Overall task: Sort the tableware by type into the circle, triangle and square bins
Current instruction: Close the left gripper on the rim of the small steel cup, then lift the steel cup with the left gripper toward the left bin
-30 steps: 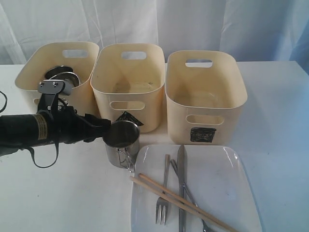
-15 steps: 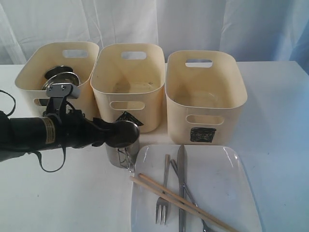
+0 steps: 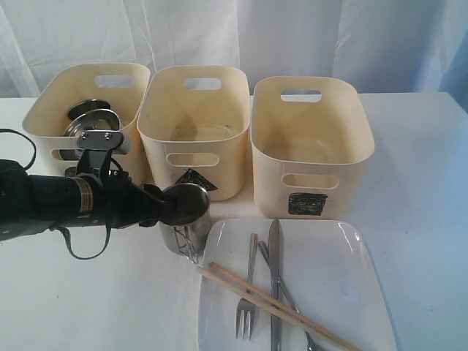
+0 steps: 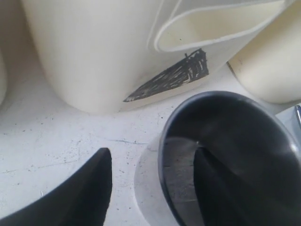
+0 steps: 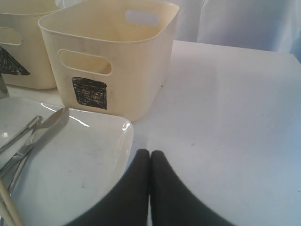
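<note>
The left gripper [image 4: 153,153] is spread wide, its fingers straddling the wall of a steel mug [image 3: 187,228]. One black finger [image 4: 221,188] reaches down inside the cup. The other hangs outside it with bare table showing between it and the wall, so nothing is clamped. The mug stands upright at the jaws, long axis vertical and mouth up. Its wire handle [image 3: 191,247] is turned away from the arm.

The left arm [image 3: 66,201] lies almost level and low over the white table [image 3: 424,183], coming in sideways to the mug's rim. Just beyond the fingertips stands the triangle bin [image 4: 94,56], its scribbled mark facing the jaws. Behind the forearm is a third bin [image 3: 88,91] holding steel bowls [image 3: 91,121]; the arm hides its mark.

The right gripper [image 5: 150,153] is closed, its tips pressed together with nothing between them, low over bare table. Just beside these jaws is a corner of the white plate [image 5: 80,155], and ahead of them is the square bin [image 5: 113,47].

On the plate the fork [image 3: 247,292] and knife [image 3: 275,285] lie side by side, lengthwise, with the fork's tines pointing away from the bins. The spoon [image 3: 289,300] slants beneath the knife. The chopsticks [image 3: 270,303] lie diagonally across all three, one end near the mug's handle.
</note>
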Motion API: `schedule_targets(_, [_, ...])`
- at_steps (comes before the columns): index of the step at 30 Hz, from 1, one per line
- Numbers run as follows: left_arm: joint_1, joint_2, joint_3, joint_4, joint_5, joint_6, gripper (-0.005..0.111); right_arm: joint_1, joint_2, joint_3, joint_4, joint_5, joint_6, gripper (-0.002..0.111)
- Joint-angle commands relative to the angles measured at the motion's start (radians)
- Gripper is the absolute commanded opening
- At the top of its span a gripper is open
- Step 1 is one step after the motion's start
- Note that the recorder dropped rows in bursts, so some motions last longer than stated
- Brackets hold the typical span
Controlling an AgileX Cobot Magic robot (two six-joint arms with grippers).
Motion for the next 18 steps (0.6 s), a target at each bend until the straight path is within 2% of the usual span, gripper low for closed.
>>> schedule_targets(1, [-0.004,0.007,0.002,0.01,0.03,-0.039,0.056,-0.004,-0.005,0.002,0.0,-0.004,0.005,0.0])
schedule_targets(3, [-0.004,0.02,0.002,0.011,0.031,-0.039,0.051,-0.004,-0.005,0.002,0.0,-0.004,0.005,0.0])
schedule_targets(7, [-0.004,0.037,0.002,0.03,0.017,-0.058,0.03,-0.004,-0.005,0.002,0.0,-0.004,0.005,0.0])
schedule_targets(13, [-0.004,0.044,0.002,0.06,-0.045,-0.06,0.006,-0.004,-0.005,0.002,0.0,-0.004,0.005,0.0])
schedule_targets(18, [-0.004,0.044,0.002,0.069,-0.052,-0.058,0.002,-0.004,-0.005,0.002,0.0,-0.004,0.005,0.0])
